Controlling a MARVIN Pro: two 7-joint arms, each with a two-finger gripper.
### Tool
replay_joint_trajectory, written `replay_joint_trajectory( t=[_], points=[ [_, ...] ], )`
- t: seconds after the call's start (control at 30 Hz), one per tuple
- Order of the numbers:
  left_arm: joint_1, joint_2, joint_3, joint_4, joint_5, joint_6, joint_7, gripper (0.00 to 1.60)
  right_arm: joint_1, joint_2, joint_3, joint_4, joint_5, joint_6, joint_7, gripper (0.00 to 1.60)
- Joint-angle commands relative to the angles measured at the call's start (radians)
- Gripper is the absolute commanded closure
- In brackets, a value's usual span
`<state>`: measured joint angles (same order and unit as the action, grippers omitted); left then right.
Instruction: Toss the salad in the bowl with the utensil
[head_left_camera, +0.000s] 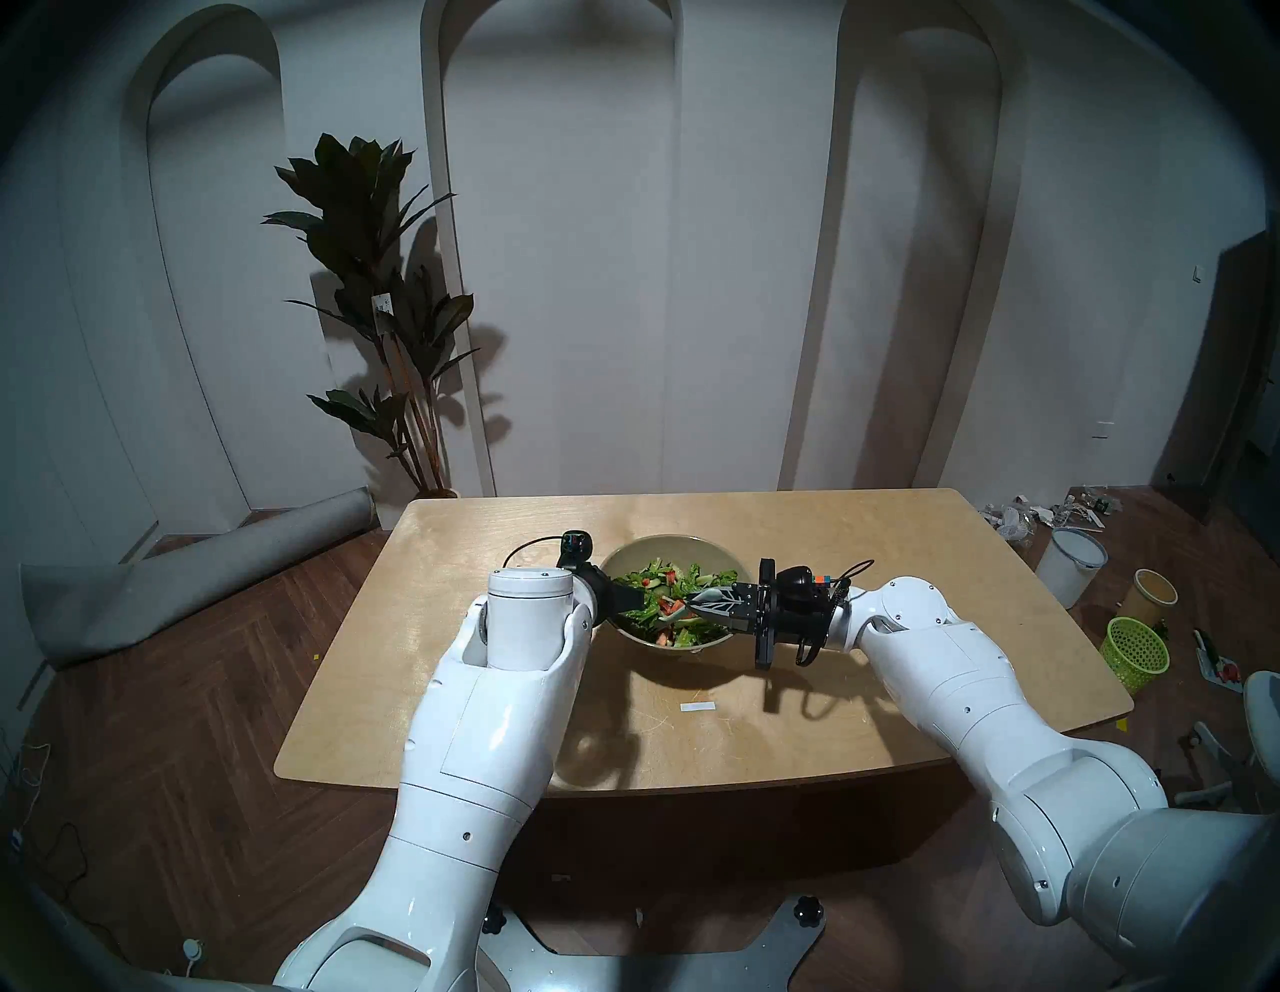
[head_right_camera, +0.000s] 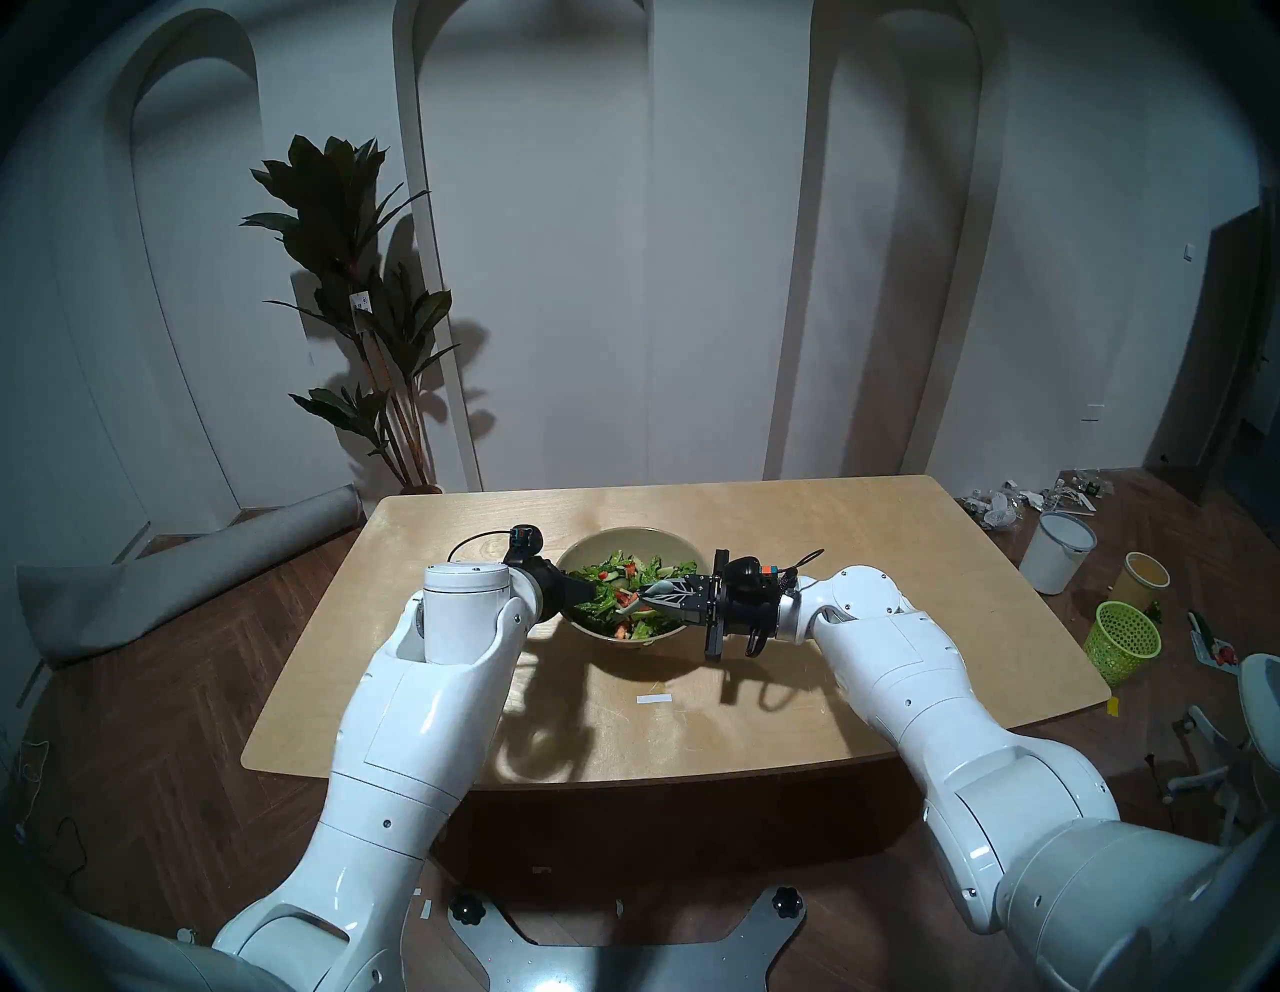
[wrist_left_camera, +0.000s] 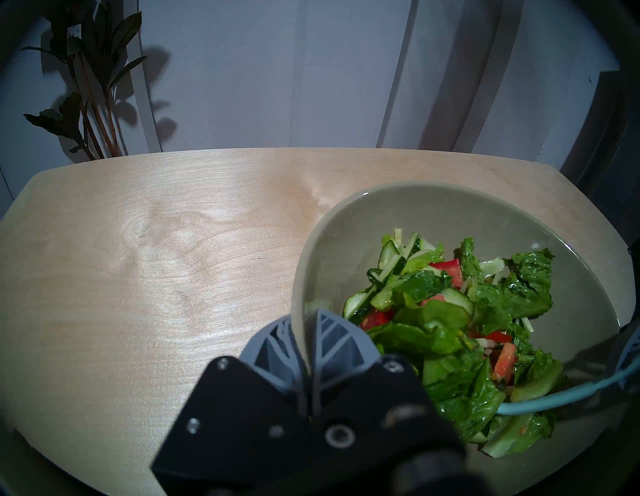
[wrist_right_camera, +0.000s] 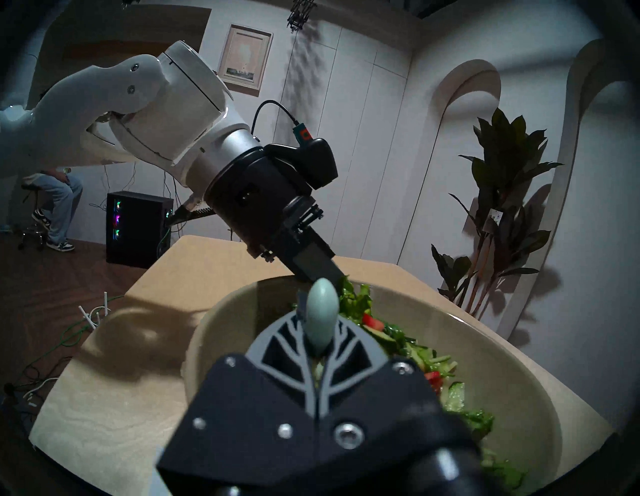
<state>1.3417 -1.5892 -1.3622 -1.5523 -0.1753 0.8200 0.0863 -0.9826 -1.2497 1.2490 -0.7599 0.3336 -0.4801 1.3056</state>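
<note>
left tool (wrist_left_camera: 304, 332): clamped on the bowl (wrist_left_camera: 433, 204) rim
right tool (wrist_right_camera: 320, 341): closed on the fork (wrist_right_camera: 322, 318)
fork tines: buried in the salad (wrist_left_camera: 460, 332)

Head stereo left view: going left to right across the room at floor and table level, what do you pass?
Rolled grey mat → potted plant → left gripper → bowl → right gripper → white bucket → lime-green mesh basket.

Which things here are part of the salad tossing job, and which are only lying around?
Job: bowl, salad, fork, left gripper, right gripper.
Lying about: white tape strip, white bucket, lime mesh basket, potted plant.
</note>
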Motion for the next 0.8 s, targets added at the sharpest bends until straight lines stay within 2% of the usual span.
replay_joint_trajectory(
  t=[0.0, 0.77],
  points=[
    [-0.011, -0.002, 0.003, -0.008, 0.0, 0.002, -0.001, 1.6, 0.017, -0.003, 0.029, -0.011, 0.009, -0.024, -0.041, 1.6],
    [-0.011, -0.002, 0.003, -0.008, 0.0, 0.002, -0.002, 1.6, -0.034, 0.048, 0.119, -0.116, 0.029, -0.008, -0.114, 1.6]
  ],
)
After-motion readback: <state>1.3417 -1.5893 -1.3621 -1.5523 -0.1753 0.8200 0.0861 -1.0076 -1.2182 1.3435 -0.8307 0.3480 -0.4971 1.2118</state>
